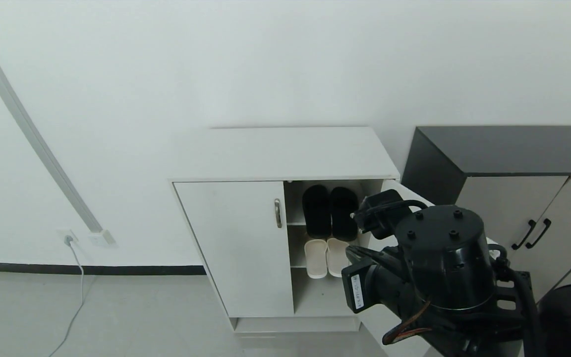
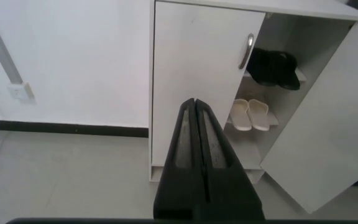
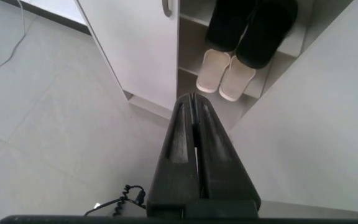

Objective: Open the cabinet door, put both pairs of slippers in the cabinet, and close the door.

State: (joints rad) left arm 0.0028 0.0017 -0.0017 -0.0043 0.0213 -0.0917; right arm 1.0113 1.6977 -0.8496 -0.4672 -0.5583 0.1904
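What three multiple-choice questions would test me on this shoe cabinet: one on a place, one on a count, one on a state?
1. Where are the black slippers?
A. on the floor
B. on the shelf above the white slippers
C. outside, by the wall

2. How many pairs are in the cabinet?
A. one
B. two
C. three

3. The cabinet's right-hand door is:
A. open
B. shut
C. missing

Answers:
1. B, the black pair lies one level above the white.
2. B, one black pair and one white pair.
3. A, it swings out, baring the shelves.
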